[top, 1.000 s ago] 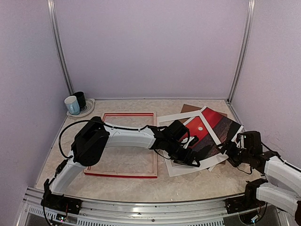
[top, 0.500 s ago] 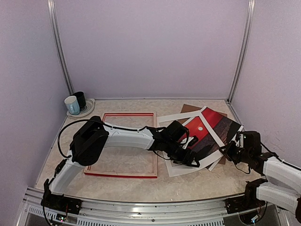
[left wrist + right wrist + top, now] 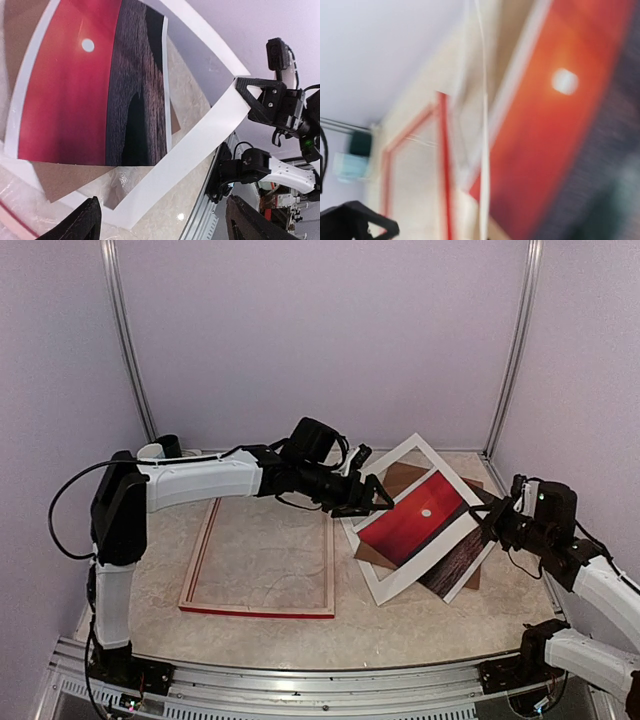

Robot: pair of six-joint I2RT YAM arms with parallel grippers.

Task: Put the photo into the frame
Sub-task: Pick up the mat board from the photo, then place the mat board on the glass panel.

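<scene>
Fingers-wise: right gripper [image 3: 489, 524] pinched shut on a corner of the mat [image 3: 200, 145], left gripper [image 3: 378, 498] spread wide, holding nothing, hovering by the mat's raised far edge. Big to small: frame [image 3: 260, 611] flat and empty on the table [image 3: 420, 630], left side; mat tipped up steeply just beside it; photo [image 3: 415, 520] showing red through the mat's window, dark strip poking out below, well apart from the frame. Can't tell whether lifted too or resting on the board [image 3: 370, 553]. Easy to botch from here: only gripping the mat, so could drag the photo askew or crease that corner. Versus a second ago: mat flat then, left gripper down low on the pile, right open; now mat up, left risen clear, right shut.
</scene>
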